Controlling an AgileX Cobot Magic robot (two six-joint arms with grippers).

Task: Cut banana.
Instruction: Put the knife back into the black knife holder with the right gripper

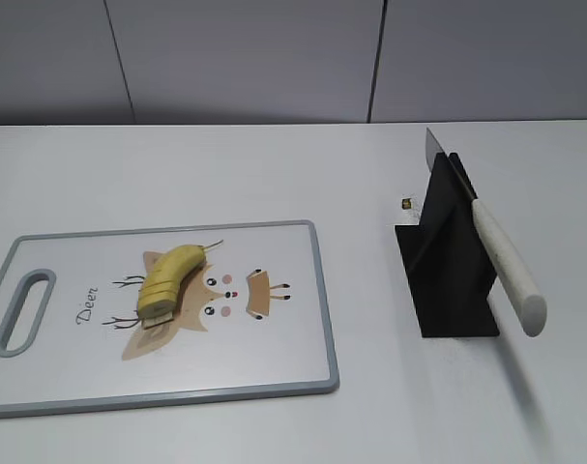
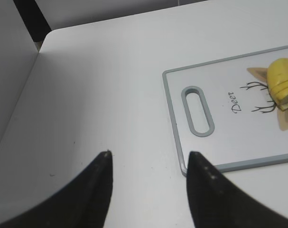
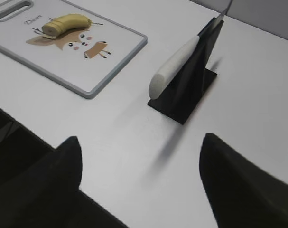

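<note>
A short curved yellow banana (image 1: 167,280) lies on a white cutting board (image 1: 274,358) with a grey rim and a deer print; its cut end shows slice lines. It also shows in the left wrist view (image 2: 281,78) and the right wrist view (image 3: 67,23). A knife with a white handle (image 1: 506,271) rests tilted in a black stand (image 1: 448,280), also in the right wrist view (image 3: 174,69). My left gripper (image 2: 148,156) is open over bare table left of the board's handle end. My right gripper (image 3: 139,142) is open, in front of the stand. Neither arm shows in the exterior view.
The board's handle slot (image 1: 24,311) is at its left end, also in the left wrist view (image 2: 197,110). A grey wall stands behind the white table (image 1: 303,174). The table's edge is near the right gripper at the lower left of the right wrist view.
</note>
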